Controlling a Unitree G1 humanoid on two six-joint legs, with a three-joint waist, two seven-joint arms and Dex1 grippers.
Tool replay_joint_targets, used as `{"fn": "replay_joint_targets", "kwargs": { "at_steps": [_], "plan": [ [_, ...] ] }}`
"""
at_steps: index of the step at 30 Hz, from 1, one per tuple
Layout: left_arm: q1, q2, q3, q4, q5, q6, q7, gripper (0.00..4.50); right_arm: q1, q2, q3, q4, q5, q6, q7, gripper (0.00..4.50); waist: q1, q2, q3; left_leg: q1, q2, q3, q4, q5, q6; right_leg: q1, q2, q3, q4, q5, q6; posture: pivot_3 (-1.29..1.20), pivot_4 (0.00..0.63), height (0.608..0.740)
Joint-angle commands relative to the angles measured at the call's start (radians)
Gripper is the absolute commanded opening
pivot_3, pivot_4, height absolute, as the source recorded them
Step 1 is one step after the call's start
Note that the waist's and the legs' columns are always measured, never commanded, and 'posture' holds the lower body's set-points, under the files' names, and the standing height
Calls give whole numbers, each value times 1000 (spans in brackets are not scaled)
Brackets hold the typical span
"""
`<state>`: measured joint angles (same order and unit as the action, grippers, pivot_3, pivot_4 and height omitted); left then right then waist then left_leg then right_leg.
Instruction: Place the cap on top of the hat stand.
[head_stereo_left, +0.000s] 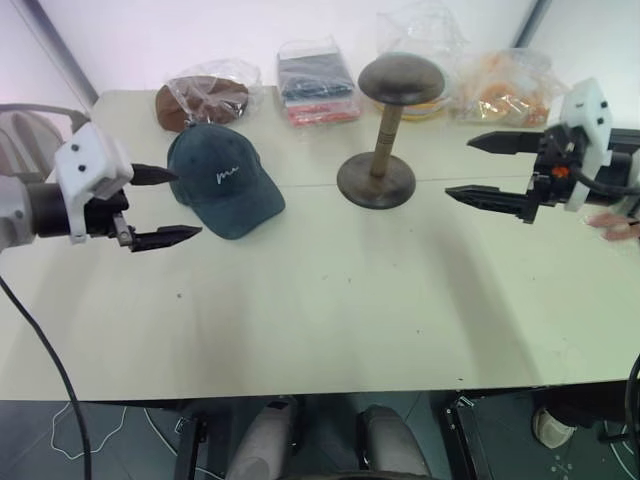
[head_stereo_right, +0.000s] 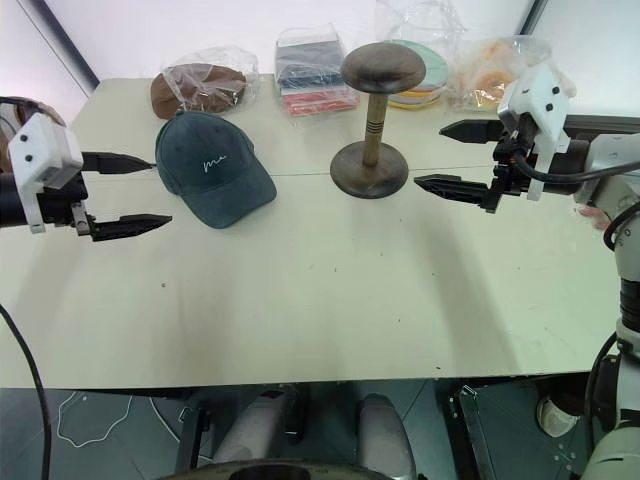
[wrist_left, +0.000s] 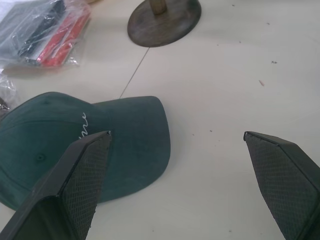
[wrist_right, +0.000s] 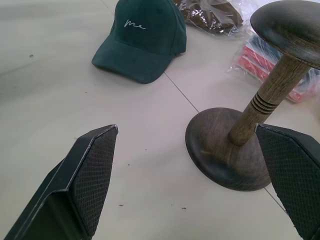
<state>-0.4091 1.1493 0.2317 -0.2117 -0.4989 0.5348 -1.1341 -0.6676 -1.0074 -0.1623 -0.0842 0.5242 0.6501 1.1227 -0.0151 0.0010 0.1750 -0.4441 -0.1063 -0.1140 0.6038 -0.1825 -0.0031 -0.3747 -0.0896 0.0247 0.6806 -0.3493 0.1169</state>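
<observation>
The cap lies crown up on the desk, its brim pointing toward about five o'clock and nothing touching it. It looks light and soft: a cloth crown that will likely fold under a pinch, and a stiffer curved brim that seems the surer place to take hold, or the crown's edge just beside it. At three o'clock from the cap, a little apart, the hat stand stands upright, its domed top bare; its slim post suggests it could tip if bumped. At nine o'clock the left gripper hovers just beside the cap, jaws apart and empty. The right gripper hangs beyond the stand, jaws likewise wide and empty.
</observation>
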Motion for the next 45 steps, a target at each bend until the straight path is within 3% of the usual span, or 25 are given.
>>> {"fn": "replay_joint_targets", "kwargs": {
  "at_steps": [1, 12, 18, 23, 33, 45],
  "plan": [
    [-3, -7, 10, -40, 36, -38, 38, 4476, -4, -8, -22, -36, 12, 1, -10, 4500, 0, 0, 0, 0, 0, 0, 0, 0, 0, 0, 0, 0, 0, 0, 0, 0, 150, 740],
    [69, -208, -255, -156, 405, -229, 340, 4476, 111, 13, -71, -134, 45, 30, -82, 4500, 3, 0, 0, 0, 0, 0, 2, 0, 0, 1, 0, 0, 1, 0, 0, 0, 150, 740],
    [84, -267, -387, -36, 695, -423, 504, 4476, 173, 28, -100, -184, 74, 43, -125, 4500, 4, 0, 0, 0, 0, 0, 3, 0, 0, 1, 0, 0, 2, 0, 0, 0, 150, 740],
    [89, -316, -417, 67, 854, -524, 648, 4476, 208, 41, -117, -230, 99, 62, -163, 4500, 6, 0, 0, 0, 0, 0, 4, 0, 1, 1, 0, 0, 2, 0, 0, 0, 150, 740],
    [99, -438, -457, 192, 964, -604, 754, 4476, 222, 42, -125, -250, 124, 73, -192, 4500, 5, 0, 0, 0, 0, 0, 5, 0, 1, 2, 0, -1, 3, 0, 0, 0, 150, 740],
    [67, -505, -478, 394, 1101, -662, 917, 4476, 200, 41, -107, -250, 127, 65, -204, 4500, 11, 0, -1, 1, -1, -1, 8, 0, 1, 3, 0, -2, 5, 0, 1, 0, 150, 740]
  ]
}}
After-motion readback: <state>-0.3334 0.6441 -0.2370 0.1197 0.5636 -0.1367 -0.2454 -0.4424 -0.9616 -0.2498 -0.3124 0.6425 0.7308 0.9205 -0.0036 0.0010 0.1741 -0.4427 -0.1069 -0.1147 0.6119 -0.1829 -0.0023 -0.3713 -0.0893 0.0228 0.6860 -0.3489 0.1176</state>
